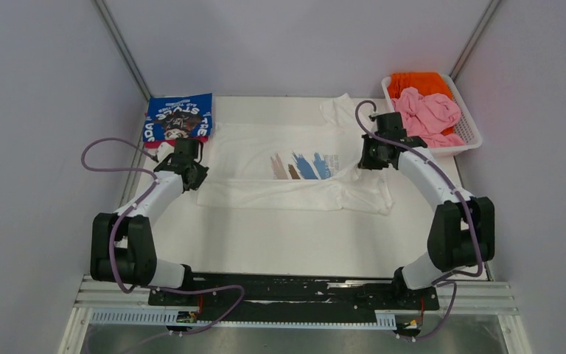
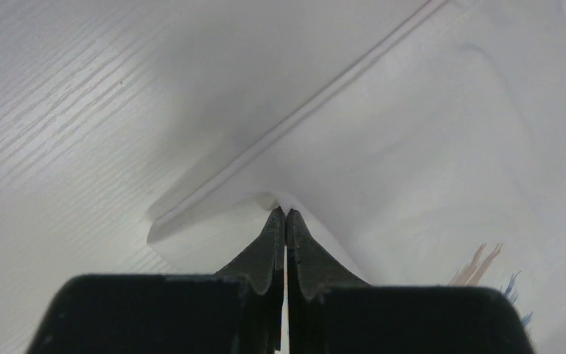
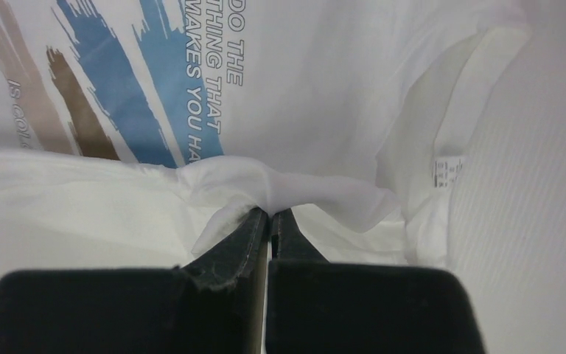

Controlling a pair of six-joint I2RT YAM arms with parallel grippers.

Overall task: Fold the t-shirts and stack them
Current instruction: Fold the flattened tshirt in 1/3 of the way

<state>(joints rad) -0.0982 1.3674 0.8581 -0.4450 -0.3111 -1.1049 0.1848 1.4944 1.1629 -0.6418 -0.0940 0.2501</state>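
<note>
The white t-shirt (image 1: pixel 295 166) with tan, brown and blue brush strokes lies across the table's middle, its near side folded over onto the print. My left gripper (image 1: pixel 197 175) is shut on its left hem edge (image 2: pixel 280 199). My right gripper (image 1: pixel 368 158) is shut on a bunched fold of the shirt (image 3: pixel 295 188) at its right side, beside the blue print (image 3: pixel 110 81). A folded blue t-shirt (image 1: pixel 179 118) with white lettering lies at the back left. Pink (image 1: pixel 431 114) and orange (image 1: pixel 416 81) t-shirts lie in the basket.
A white plastic basket (image 1: pixel 470 136) stands at the back right, close to my right arm. Grey walls close in the table on both sides. The white table (image 1: pixel 287 243) stretches between the shirt and the arm bases.
</note>
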